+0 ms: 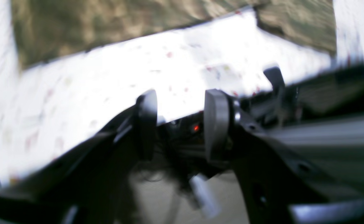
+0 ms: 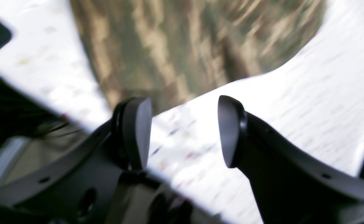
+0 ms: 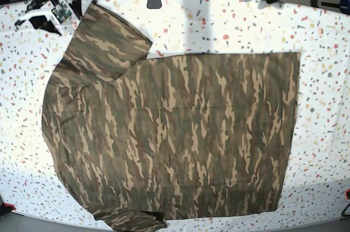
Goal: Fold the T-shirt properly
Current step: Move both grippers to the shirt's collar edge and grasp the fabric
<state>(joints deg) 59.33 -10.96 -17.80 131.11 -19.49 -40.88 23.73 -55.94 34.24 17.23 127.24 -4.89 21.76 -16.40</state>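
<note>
You see the T-shirt (image 3: 175,133) as soft matt cloth, printed in brown, tan and olive camouflage, lying with only faint wrinkles. Under it, the table (image 3: 322,106) looks smooth and white with coloured speckles, glaring near its far edge. The right gripper (image 2: 183,130) shows matt dark plastic arms with smooth grey pads (image 2: 137,133); the left gripper (image 1: 179,124) looks alike, though blurred.

Base view overhead, whole T-shirt (image 3: 169,133), wrist views low, close, blurred, sharing its edges
</note>
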